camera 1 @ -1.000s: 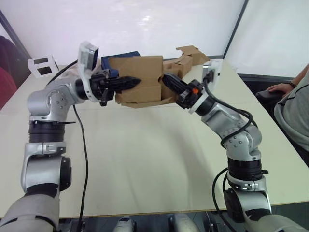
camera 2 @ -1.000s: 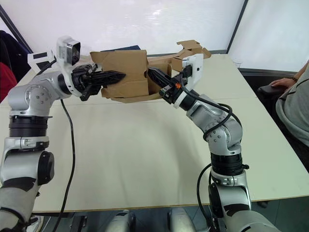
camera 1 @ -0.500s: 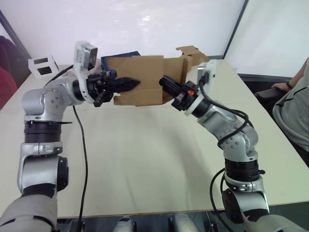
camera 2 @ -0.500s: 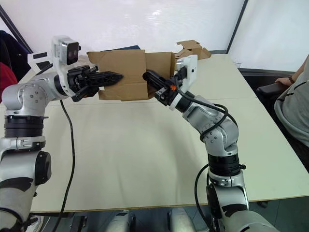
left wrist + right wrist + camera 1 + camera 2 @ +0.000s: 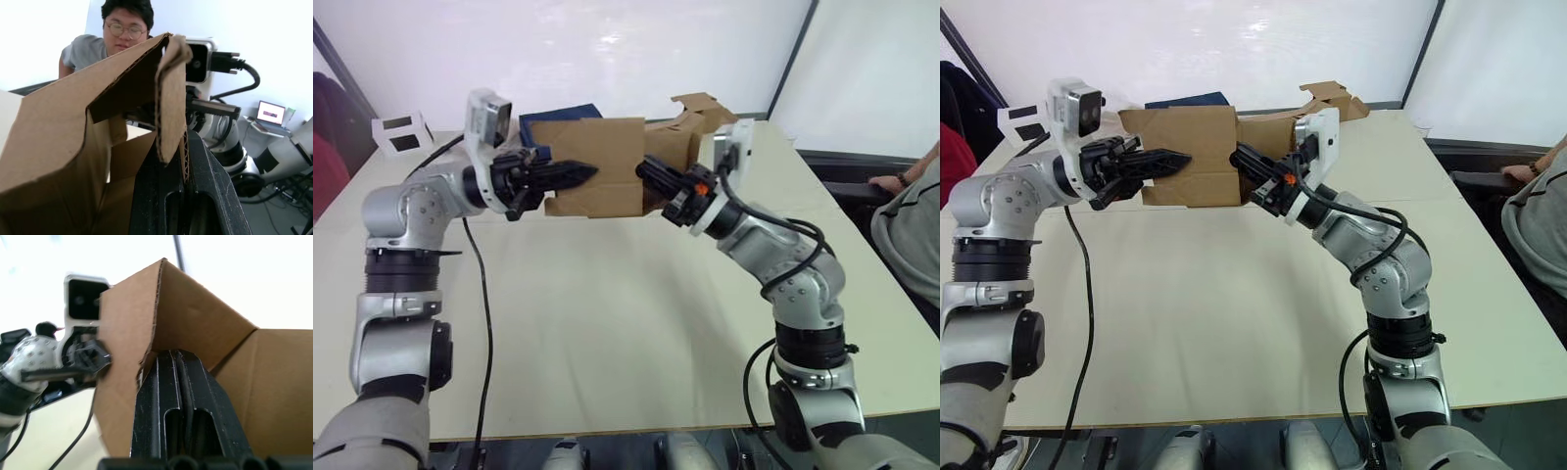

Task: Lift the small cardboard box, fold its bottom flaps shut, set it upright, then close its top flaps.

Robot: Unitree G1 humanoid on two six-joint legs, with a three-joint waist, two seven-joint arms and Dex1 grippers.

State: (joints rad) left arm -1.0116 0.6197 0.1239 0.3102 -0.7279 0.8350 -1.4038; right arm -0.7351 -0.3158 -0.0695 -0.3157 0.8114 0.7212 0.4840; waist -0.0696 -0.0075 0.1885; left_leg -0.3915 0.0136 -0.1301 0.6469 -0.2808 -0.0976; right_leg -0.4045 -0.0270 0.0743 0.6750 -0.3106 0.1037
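Left gripper (image 5: 570, 173) first: your two black fingers are pinched together on a wall of the small cardboard box (image 5: 597, 166), and the left wrist view shows the corrugated edge squeezed between them. You are holding the box in the air above the far middle of the table (image 5: 607, 323), clear of its surface.

On progress, you have the lift done. The box lies on its side between your two arms, with its open ends facing sideways. I judge the bottom flaps not yet folded shut: in the left wrist view one flap (image 5: 172, 93) hangs loose off the rim and the inside is open. Standing the box upright and closing the top flaps is all still ahead of you.

Right gripper (image 5: 649, 176): your fingers are closed together with no gap between them, and they reach inside the box's right-hand opening, lying against an inner wall. Whether they clamp any cardboard, you cannot tell from here. Behind the box, loose brown cardboard pieces (image 5: 700, 110) lie near the table's far right corner.
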